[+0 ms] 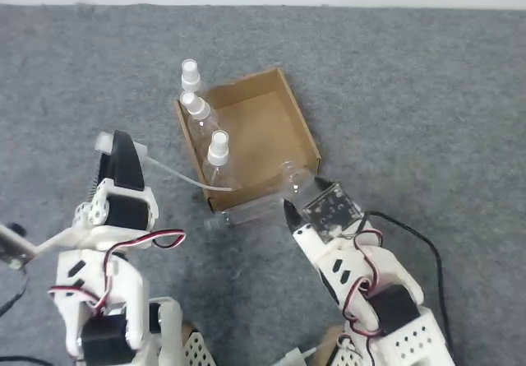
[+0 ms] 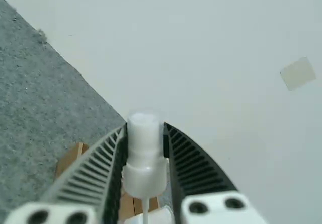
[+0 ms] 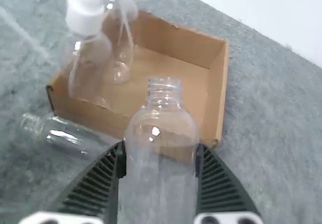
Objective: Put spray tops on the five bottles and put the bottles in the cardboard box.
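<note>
Three capped bottles (image 1: 218, 148) stand upright in the cardboard box (image 1: 271, 82), ahead of the right gripper (image 3: 160, 156); its jaws clamp an uncapped bottle (image 3: 160, 128), neck pointing at the box. One loose bottle (image 3: 60, 133) lies flat on the grey carpet (image 1: 411, 94) before those jaws. The left gripper (image 2: 145, 133), aimed at the white wall (image 2: 226, 43), pinches a spray top (image 2: 145, 153).

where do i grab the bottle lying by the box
Probably the middle of the lying bottle, from straight above, fingers across its round body. It lies on its side along the cardboard box wall, so a sideways approach might roll it.
</note>
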{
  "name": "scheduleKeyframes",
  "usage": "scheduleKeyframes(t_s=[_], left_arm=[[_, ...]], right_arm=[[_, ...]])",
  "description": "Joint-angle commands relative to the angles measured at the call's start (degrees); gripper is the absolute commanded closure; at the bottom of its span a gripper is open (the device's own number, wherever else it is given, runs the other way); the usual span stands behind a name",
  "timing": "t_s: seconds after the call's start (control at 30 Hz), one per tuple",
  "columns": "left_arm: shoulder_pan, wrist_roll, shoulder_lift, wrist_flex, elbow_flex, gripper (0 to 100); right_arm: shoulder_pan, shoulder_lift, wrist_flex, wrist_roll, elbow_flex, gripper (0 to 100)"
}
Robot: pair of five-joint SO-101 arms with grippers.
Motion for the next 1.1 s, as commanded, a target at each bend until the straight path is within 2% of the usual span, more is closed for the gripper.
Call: scheduleKeyframes(t_s=[0.0,0.27,0.43,0.63,0.9,1.07], left_arm=[[0.1,3.3,-1.1,-1.8,-0.4,99],[0.4,4.5,-1.1,-1.9,0.6,99],[0.7,4.4,-1.1,-2.1,1.7,99],[5.7,1.4,-1.1,-1.2,2.1,99],[6.3,1.3,-1.1,-1.1,2.1,99],[5.9,1.3,-1.1,-0.9,2.4,99]], right_arm=[[-1.7,-1.3,-1.4,4.0,0.5,95.4],[-7.3,-1.3,-1.6,9.2,2.9,95.4],[-7.5,-1.3,-1.6,9.8,2.9,95.4],[-7.5,-1.3,-1.6,11.5,2.9,95.4],[-10.3,-1.3,-1.6,11.7,3.6,95.4],[-12.1,-1.4,-1.8,16.2,4.8,95.4]])
